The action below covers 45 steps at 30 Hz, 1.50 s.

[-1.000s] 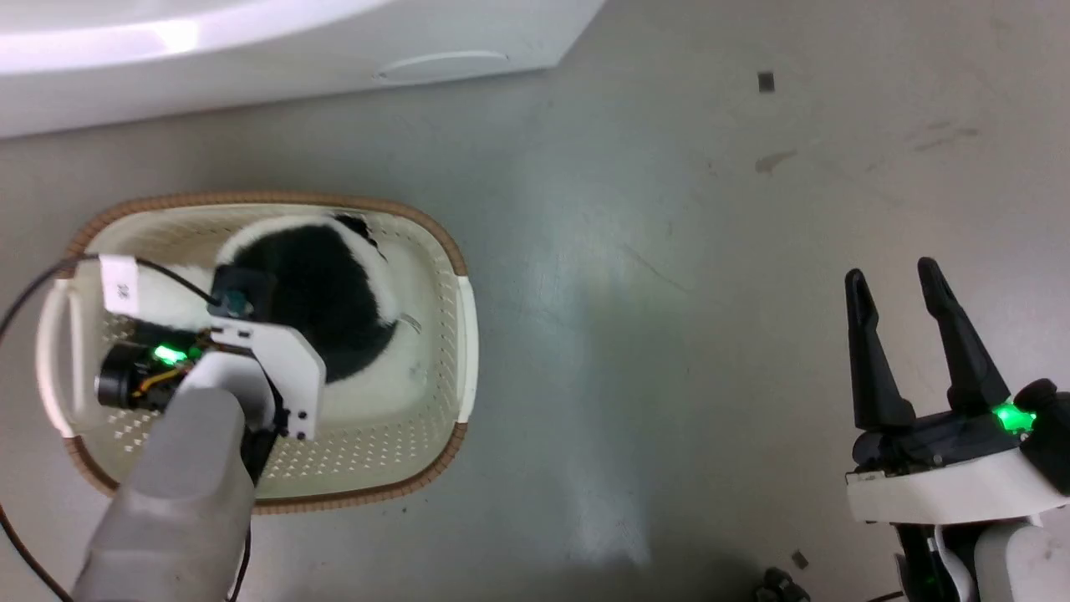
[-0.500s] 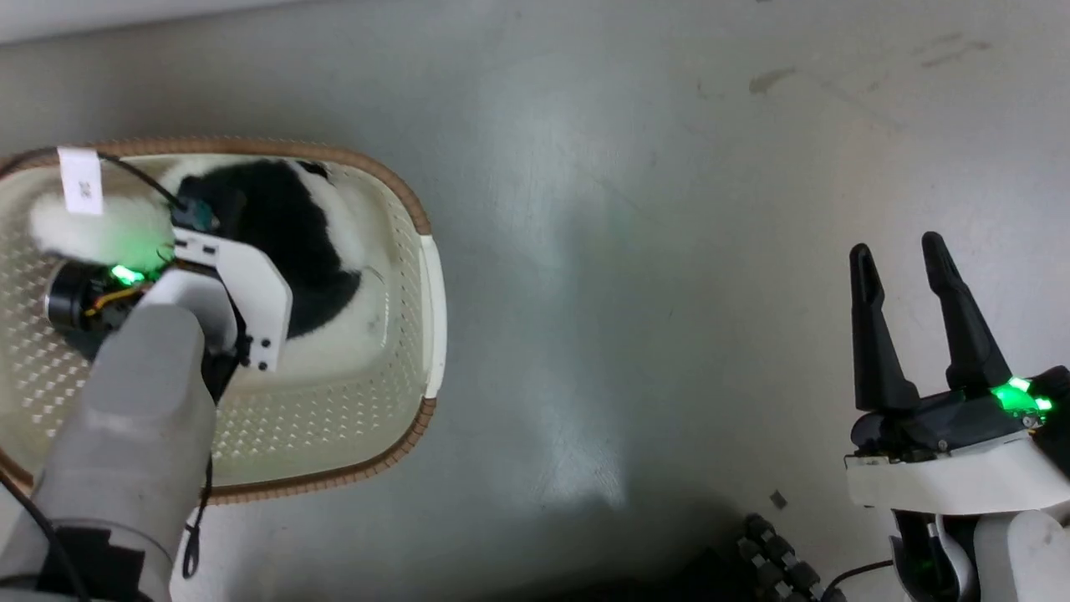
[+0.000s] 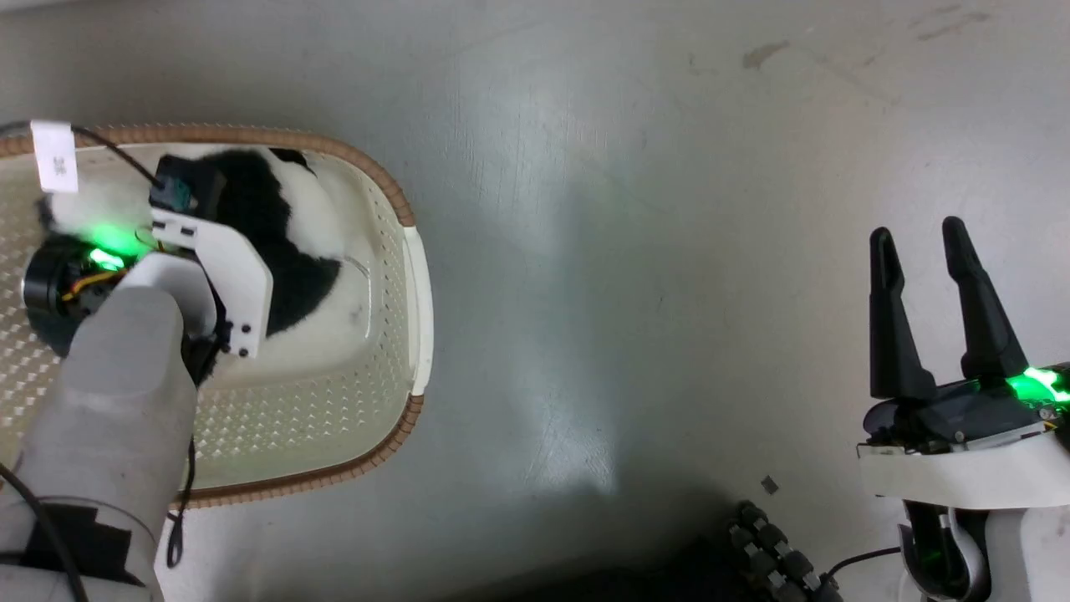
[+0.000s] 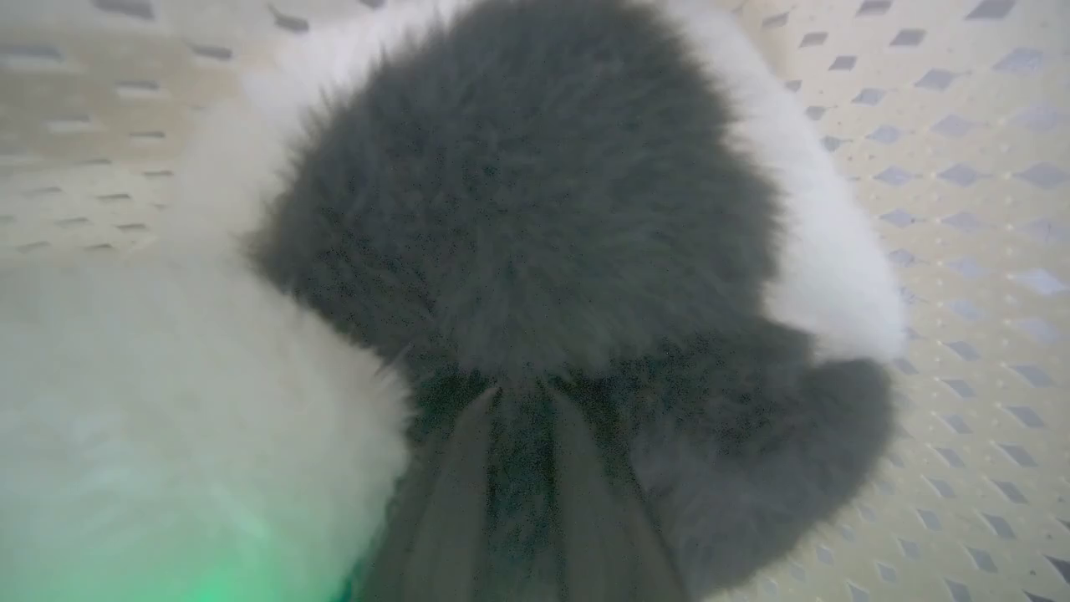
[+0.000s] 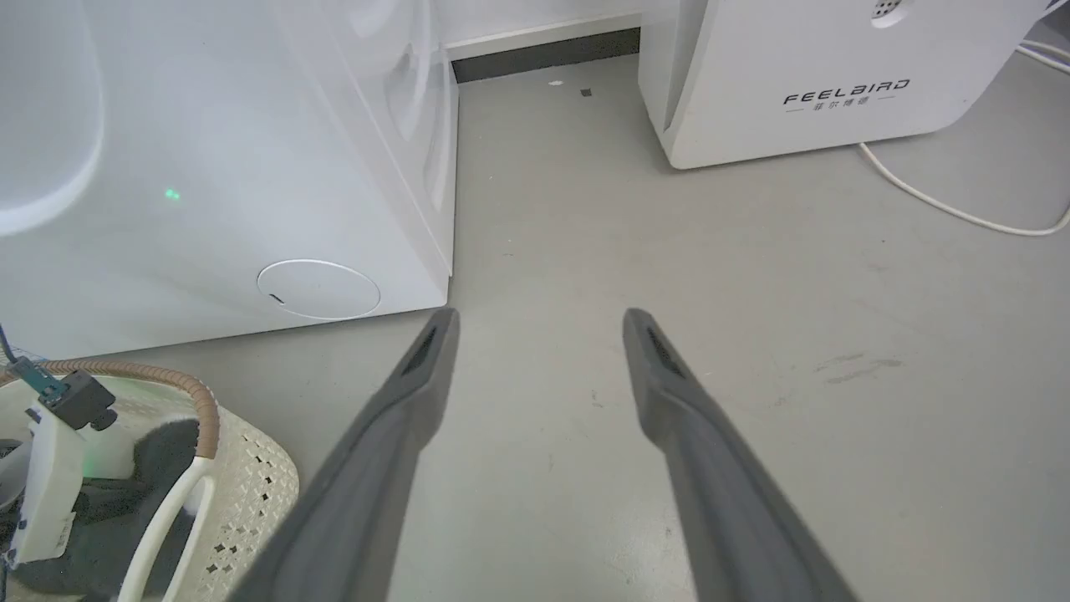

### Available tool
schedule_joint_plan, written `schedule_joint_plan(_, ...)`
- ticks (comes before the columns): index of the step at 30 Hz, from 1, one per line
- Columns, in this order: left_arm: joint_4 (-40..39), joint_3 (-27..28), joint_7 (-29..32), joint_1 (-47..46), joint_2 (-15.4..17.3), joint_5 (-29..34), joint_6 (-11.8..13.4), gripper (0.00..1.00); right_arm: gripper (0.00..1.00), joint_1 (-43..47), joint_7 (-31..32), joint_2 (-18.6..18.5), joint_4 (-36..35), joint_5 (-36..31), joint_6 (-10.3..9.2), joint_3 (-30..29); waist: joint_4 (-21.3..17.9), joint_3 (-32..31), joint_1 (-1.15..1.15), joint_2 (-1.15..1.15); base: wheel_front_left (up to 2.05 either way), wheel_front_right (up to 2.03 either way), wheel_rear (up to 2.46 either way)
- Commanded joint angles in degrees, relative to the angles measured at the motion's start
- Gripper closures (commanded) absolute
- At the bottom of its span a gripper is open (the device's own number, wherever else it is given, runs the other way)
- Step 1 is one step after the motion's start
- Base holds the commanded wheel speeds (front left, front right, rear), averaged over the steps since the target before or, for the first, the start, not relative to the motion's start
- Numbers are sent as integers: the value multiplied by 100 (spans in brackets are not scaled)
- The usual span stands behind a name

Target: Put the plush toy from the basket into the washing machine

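Left end effector (image 4: 525, 395), fingers pinched on black fur of the plush toy (image 4: 518, 192), which lies in the basket (image 4: 961, 251) straight ahead of its tips, white body running off to their left. Right end effector (image 3: 917, 230) (fingers spread, empty) hangs well apart, so the left arm is nearer.

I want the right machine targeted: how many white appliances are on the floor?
2. The washing machine stands at the right wrist view's left, behind the basket; the FEELBIRD-marked appliance stands at upper right, across a strip of floor. More may lie out of frame.
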Motion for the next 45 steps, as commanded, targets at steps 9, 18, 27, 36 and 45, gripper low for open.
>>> schedule_joint_plan(9, 186, 65, -579, 718, -352, -270, 46, 100, 0, 18, -27, -1, 111, -237, -5, -144, 257, -862, 0, 0, 0, 0, 0)
schedule_joint_plan(18, 193, 222, -1356, 1299, -544, -562, 90, 100, 0, 201, -27, -1, 282, -416, -5, -241, 453, -1865, 0, 0, 0, 0, 0)
schedule_joint_plan(27, -118, 306, -1776, 1844, -721, -737, 62, 100, 0, 477, -27, -1, 417, -544, -5, -328, 687, -2757, 0, 0, 0, 0, 0)
schedule_joint_plan(36, -1641, 613, -1791, 2796, -751, -713, 173, 100, 0, 707, -27, -1, 469, -644, -5, -362, 915, -3480, 0, 0, 0, 0, 0)
schedule_joint_plan(45, -3325, 1069, -1792, 3796, -892, -435, 286, 100, 0, 913, -27, -1, 500, -704, -5, -357, 1074, -4019, 0, 0, 0, 0, 0)
